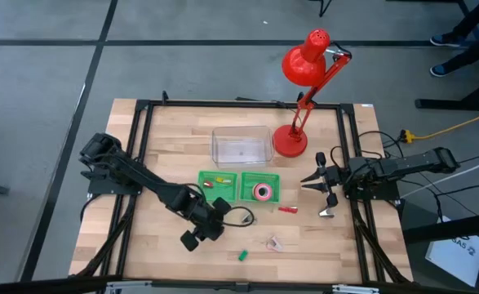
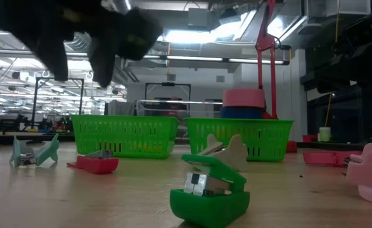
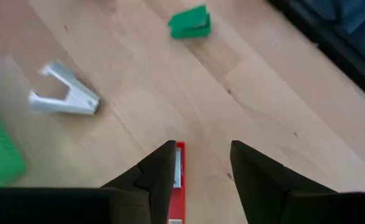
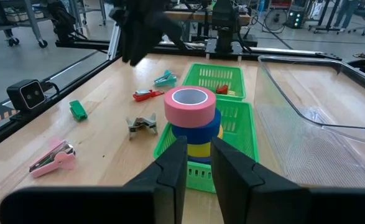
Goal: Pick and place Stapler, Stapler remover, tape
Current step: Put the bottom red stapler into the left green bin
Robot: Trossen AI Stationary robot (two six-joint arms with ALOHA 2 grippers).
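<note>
While the left gripper (image 3: 201,168) hovers with its claw spread over a red stapler (image 3: 178,180), it should centre before pinching; the right gripper (image 4: 198,163) waits, gap narrow

Light butcher-block wooden table (image 1: 166,155) edged by a black metal frame (image 1: 223,104). Grey floor (image 1: 43,73) around it, crossed by dark lines. Red desk lamp (image 1: 306,61) stands at the table's far edge, base on the wood. Yellow cable (image 1: 459,125) runs across the floor to the right of the table. A person's shoes (image 1: 447,69) at the upper right corner. Low view: open workshop behind, ceiling strip lights (image 2: 192,38), benches and racks in the distance.
</note>
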